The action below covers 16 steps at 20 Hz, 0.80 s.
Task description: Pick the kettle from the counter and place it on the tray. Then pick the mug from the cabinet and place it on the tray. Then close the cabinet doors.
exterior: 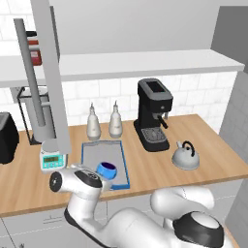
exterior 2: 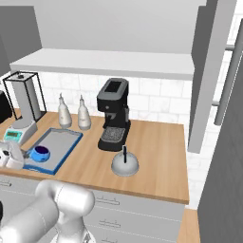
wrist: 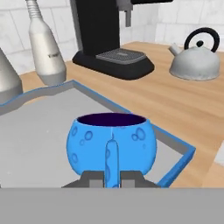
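Note:
The blue mug (wrist: 111, 140) is over the near part of the blue-rimmed grey tray (wrist: 35, 131), and my gripper (wrist: 112, 178) is shut on its handle. I cannot tell whether the mug rests on the tray floor. From the base, the mug (exterior: 106, 170) shows just beyond my hand, above the tray (exterior: 101, 151). The silver kettle (exterior: 186, 156) stands on the wooden counter (exterior: 145, 167), right of the coffee machine and clear of the tray. Both cabinet doors stand open: one (exterior: 51, 72) on the left, the other (exterior 2: 209, 71) on the right. The cabinet shelf (exterior: 145, 63) runs between them.
A black coffee machine (exterior: 154, 115) stands behind the kettle. Two slim grey bottles (exterior: 93, 123) stand at the tray's far edge. A white-and-teal scale (exterior: 50, 157) sits left of the tray, with a wire rack (exterior 2: 23, 97) behind it. A dark appliance (exterior: 7, 138) sits at the far left.

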### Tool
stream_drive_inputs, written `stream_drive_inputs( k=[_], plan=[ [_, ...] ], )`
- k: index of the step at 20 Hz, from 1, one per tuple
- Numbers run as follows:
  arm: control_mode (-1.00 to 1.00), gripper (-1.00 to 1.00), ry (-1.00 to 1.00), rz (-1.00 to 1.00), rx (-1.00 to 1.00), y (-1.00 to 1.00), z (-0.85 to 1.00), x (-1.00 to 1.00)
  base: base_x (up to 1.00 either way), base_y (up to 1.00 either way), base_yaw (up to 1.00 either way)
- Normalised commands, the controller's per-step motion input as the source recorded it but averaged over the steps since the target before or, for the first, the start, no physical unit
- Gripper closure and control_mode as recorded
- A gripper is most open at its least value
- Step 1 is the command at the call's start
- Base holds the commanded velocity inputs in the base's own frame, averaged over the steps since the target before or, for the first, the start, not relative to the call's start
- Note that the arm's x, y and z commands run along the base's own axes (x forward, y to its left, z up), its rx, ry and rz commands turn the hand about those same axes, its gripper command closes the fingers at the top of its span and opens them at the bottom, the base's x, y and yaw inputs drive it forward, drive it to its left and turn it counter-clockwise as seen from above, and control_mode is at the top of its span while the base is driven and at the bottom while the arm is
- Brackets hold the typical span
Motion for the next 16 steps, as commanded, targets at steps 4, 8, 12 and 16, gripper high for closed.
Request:
stream_drive_inputs(
  k=[4,8,12,16],
  plan=[
    [-1.0,1.0,0.0,0.04,0.02,-0.01,-0.09,0.37,0.0,0.0,0.0],
    [-1.0,1.0,-0.05,0.0,0.0,-0.08,0.0,0.35,0.0,0.0,0.0],
    [-1.0,1.0,-0.02,0.0,0.0,-0.1,0.0,0.47,0.0,0.0,0.0],
    [-1.0,1.0,0.0,0.0,0.0,-0.08,0.0,0.54,0.0,0.0,0.0]
  ],
)
